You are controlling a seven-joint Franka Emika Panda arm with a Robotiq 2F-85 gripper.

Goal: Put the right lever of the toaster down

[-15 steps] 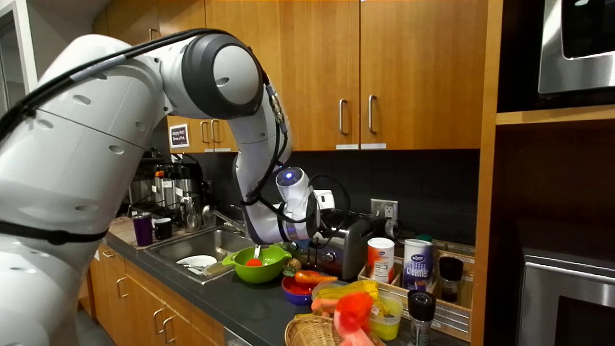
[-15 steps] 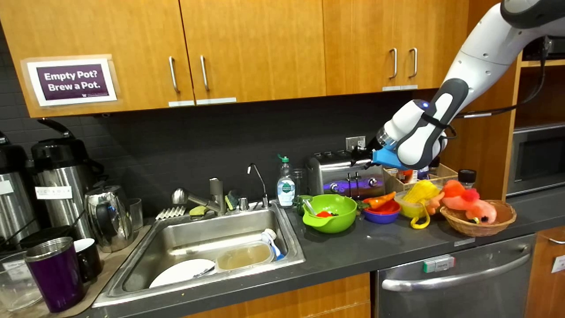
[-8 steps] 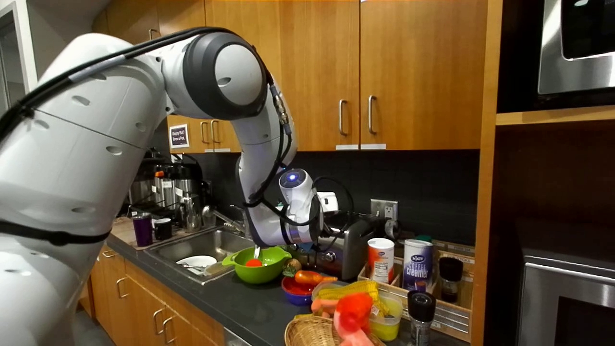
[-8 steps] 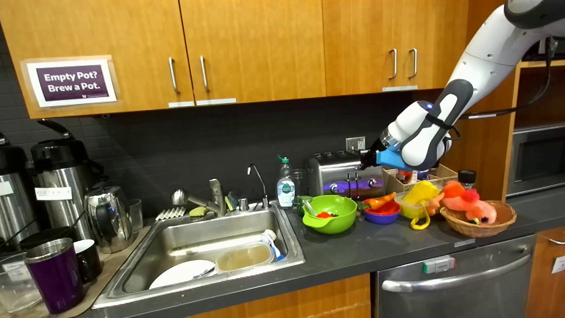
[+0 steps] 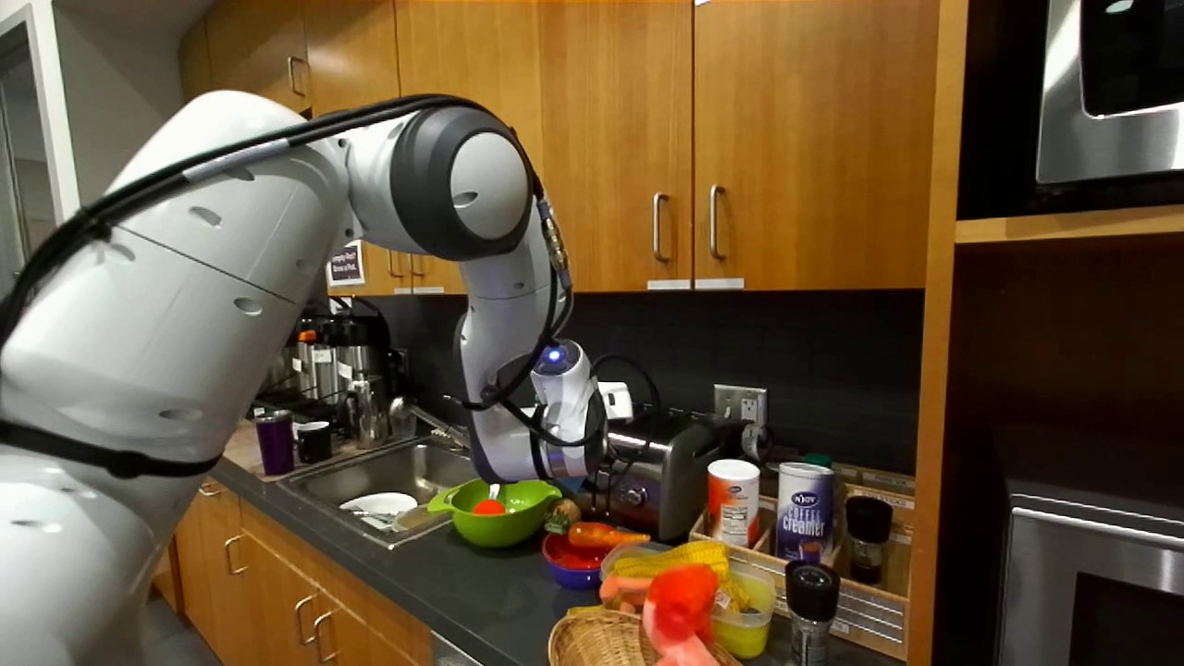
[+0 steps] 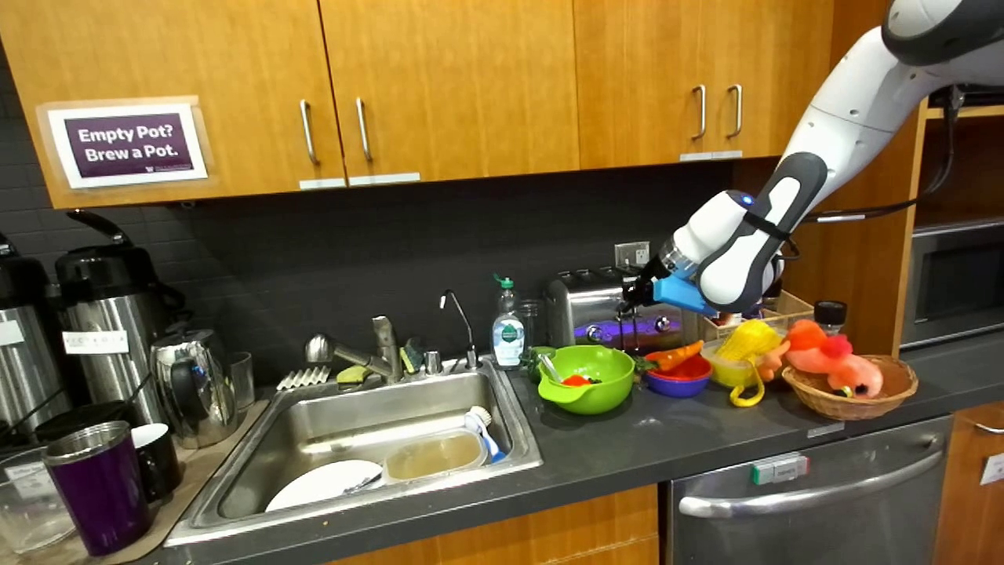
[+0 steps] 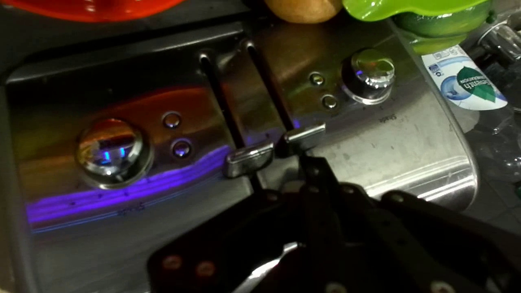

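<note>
The silver toaster point(image 6: 576, 308) stands on the counter against the dark back wall; its front fills most of the wrist view, upside down. Two chrome levers sit toward the upper ends of their slots. The right lever point(image 7: 249, 159) appears on the left in the wrist view, with the left lever point(image 7: 304, 137) beside it. My black gripper point(image 7: 317, 165) is shut, fingers together and nothing seen between them. Its tips lie just above the left lever, overlapping its edge in the picture; whether they touch cannot be told. Part of the right lever's slot is hidden behind the gripper.
In front of the toaster are a green bowl point(image 6: 588, 396), a red bowl point(image 6: 682, 369) with a toy carrot point(image 6: 678, 358), and a basket point(image 6: 851, 400). A soap bottle point(image 6: 508, 329) stands beside the toaster. A creamer can point(image 5: 805, 509) is on its far side, in a wooden box.
The gripper's fingers have come together. The arm first drew back slightly, then moved lower and toward the toaster's front. The toaster and the bowls have not moved.
</note>
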